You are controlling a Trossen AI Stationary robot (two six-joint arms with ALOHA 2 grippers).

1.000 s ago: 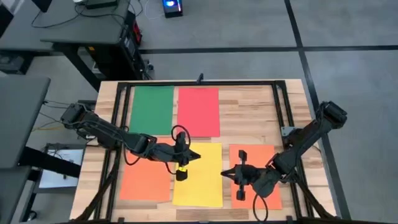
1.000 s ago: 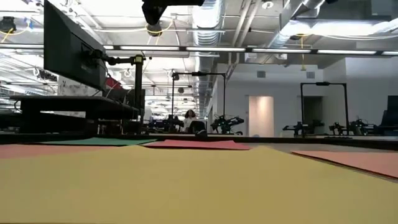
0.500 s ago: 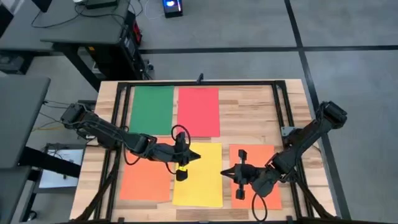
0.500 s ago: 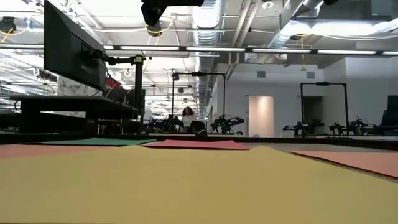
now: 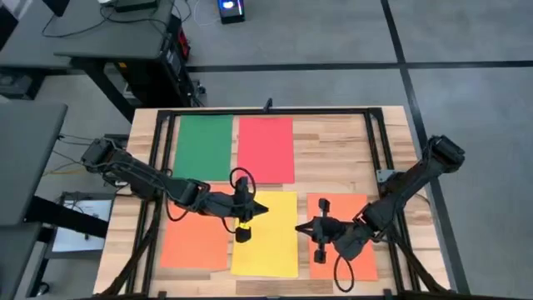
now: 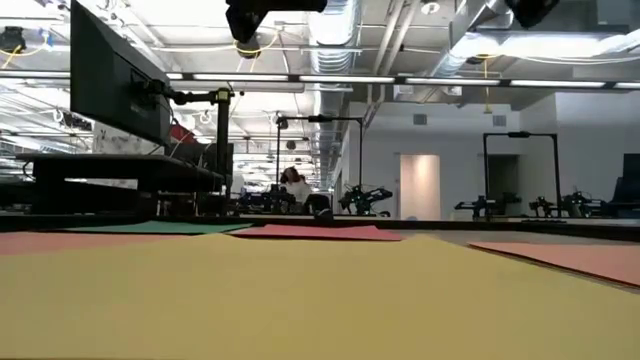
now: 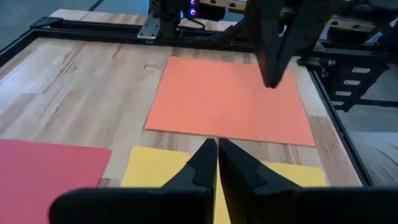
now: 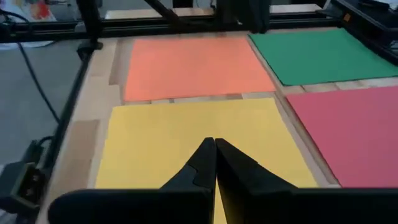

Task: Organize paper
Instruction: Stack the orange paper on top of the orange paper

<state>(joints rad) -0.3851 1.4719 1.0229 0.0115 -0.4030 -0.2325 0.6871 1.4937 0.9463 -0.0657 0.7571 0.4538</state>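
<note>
Shifted slightly since a second ago — right gripper, now over the gap between yellow sheet and right orange sheet; fingers closed, nothing held. Left gripper at yellow sheet's top edge, fingers pressed together, empty — likely poised to nudge. Green sheet, red sheet, left orange sheet flat, spread in a grid on table.

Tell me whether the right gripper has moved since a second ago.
Yes. The right gripper has moved slightly toward the yellow paper sheet, over the right-hand orange sheet.
</note>
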